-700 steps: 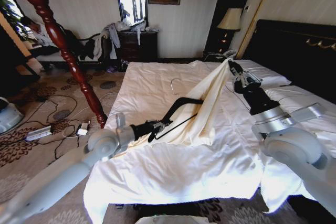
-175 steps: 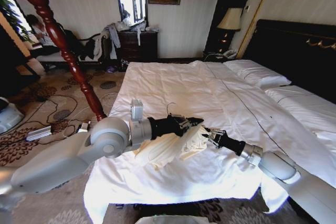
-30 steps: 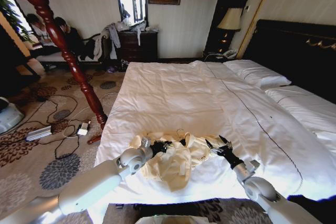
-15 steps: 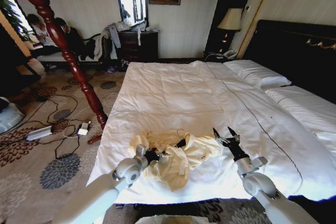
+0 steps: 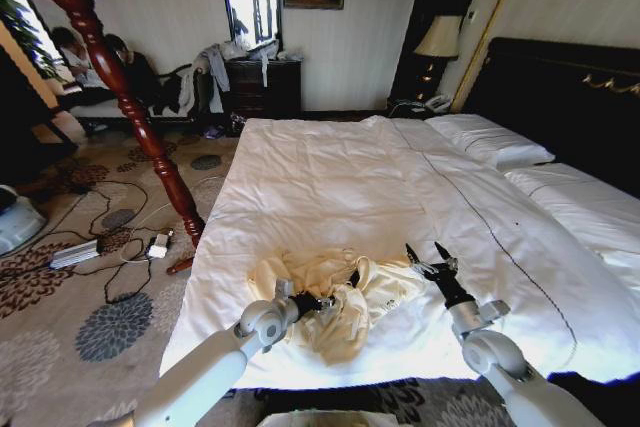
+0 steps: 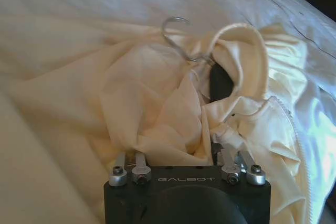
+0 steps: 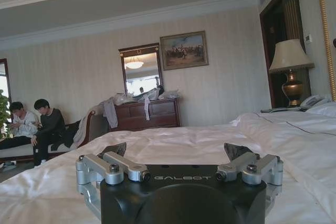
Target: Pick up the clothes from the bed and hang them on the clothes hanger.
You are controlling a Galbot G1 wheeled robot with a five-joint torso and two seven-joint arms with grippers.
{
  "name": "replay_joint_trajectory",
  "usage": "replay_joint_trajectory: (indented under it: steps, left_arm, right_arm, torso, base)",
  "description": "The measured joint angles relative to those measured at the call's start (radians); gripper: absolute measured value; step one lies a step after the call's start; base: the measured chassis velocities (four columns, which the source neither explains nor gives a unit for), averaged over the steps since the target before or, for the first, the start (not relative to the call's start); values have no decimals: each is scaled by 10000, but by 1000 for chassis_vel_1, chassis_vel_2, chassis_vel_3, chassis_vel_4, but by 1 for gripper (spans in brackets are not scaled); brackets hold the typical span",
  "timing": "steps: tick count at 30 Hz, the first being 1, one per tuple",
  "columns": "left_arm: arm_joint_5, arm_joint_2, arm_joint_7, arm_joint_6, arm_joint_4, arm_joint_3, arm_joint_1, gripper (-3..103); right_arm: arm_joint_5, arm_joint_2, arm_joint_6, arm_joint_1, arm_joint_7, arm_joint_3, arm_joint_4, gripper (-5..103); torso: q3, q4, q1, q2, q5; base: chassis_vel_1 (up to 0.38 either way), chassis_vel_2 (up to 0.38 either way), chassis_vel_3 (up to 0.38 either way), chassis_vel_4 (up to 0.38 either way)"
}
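Note:
The clothes (image 5: 330, 287), a cream shirt, lie crumpled on the white bed (image 5: 330, 167) near its front edge. The black clothes hanger (image 6: 220, 81) is inside the collar, and its silver hook (image 6: 176, 34) sticks out onto the sheet. A short dark piece of the hanger (image 5: 353, 277) shows among the folds. My left gripper (image 5: 322, 303) sits low on the near side of the shirt. In the left wrist view, folds of the cream fabric bunch between the left gripper (image 6: 184, 156) jaws. My right gripper (image 5: 426, 250) is open and empty, raised just right of the shirt, and the right gripper (image 7: 177, 150) points level across the bed.
A tall red-brown coat stand (image 5: 120, 87) rises off the bed's left side, with cables (image 5: 110, 247) on the carpet by its foot. White pillows (image 5: 490, 142) and the dark headboard (image 5: 570, 97) lie far right. The duvet stretches bare beyond the shirt.
My right gripper let go of the shirt and moved off it, open, and has held still since. My left gripper slid right along the shirt's near side. The shirt settled flatter.

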Motion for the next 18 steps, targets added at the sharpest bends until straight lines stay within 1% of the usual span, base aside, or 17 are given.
replay_joint_trajectory:
  steps: [1, 3, 4, 5, 7, 8, 9, 10, 11, 13, 14, 17, 18]
  left_arm:
    - [229, 16, 219, -45, 81, 117, -87, 52]
    - [548, 30, 419, -171, 154, 203, -150, 41]
    - [839, 55, 591, -314, 188, 238, -174, 35]
    - [839, 55, 591, -314, 188, 238, -174, 35]
    - [1105, 101, 782, -534, 206, 222, -169, 24]
    - [1182, 124, 908, -696, 210, 158, -145, 24]
    - [1227, 138, 991, -792, 211, 108, -126, 19]
    - [1279, 174, 1160, -1003, 204, -46, -71, 14]
    - [1279, 174, 1160, -1003, 204, -46, -71, 14]
    - [1182, 235, 1310, -1272, 68, -437, 32, 4]
    - [1182, 235, 1310, -1272, 68, -437, 32, 4]
    - [877, 350, 1360, -1421, -248, -1267, 214, 3]
    - [877, 350, 1360, -1421, -248, -1267, 214, 3]
  right_arm:
    - [0, 26, 5, 9, 5, 0, -13, 100]
    - [0, 55, 8, 21, 13, -13, -30, 100]
    - [-4, 75, 10, 25, 17, -26, -35, 100]
    - [-4, 75, 10, 25, 17, -26, -35, 100]
    - [-10, 96, 12, 30, 19, -39, -36, 100]
    - [-18, 106, 16, 31, 20, -39, -36, 100]
    - [-23, 112, 18, 31, 20, -39, -36, 100]
    - [-29, 125, 25, 28, 21, -34, -35, 100]
    - [-29, 125, 25, 28, 21, -34, -35, 100]
    - [-36, 154, 39, 14, 23, 2, -13, 100]
    - [-36, 154, 39, 14, 23, 2, -13, 100]
    - [-52, 248, 80, 8, 24, 82, 11, 100]
    - [-52, 248, 80, 8, 24, 82, 11, 100]
  torso:
    - [0, -1, 0, 0, 1]
    - [0, -2, 0, 0, 1]
    - [0, -2, 0, 0, 0]
    - [0, -2, 0, 0, 0]
    - [1, -2, 0, 0, 0]
    - [1, -1, 0, 0, -1]
    - [1, -1, 0, 0, -1]
    - [1, -1, 0, 0, 0]
    - [1, -1, 0, 0, 0]
    - [1, -1, 1, 0, -1]
    - [1, -1, 1, 0, -1]
    - [1, -2, 0, 0, 0]
    - [1, -2, 0, 0, 0]
  base:
    - [0, 0, 0, 0]
    - [0, 0, 0, 0]
    - [0, 0, 0, 0]
    - [0, 0, 0, 0]
    - [0, 0, 0, 0]
    - [0, 0, 0, 0]
    - [0, 0, 0, 0]
    - [0, 0, 0, 0]
    - [0, 0, 0, 0]
    - [0, 0, 0, 0]
    - [0, 0, 0, 0]
    - [0, 0, 0, 0]
    - [0, 0, 0, 0]
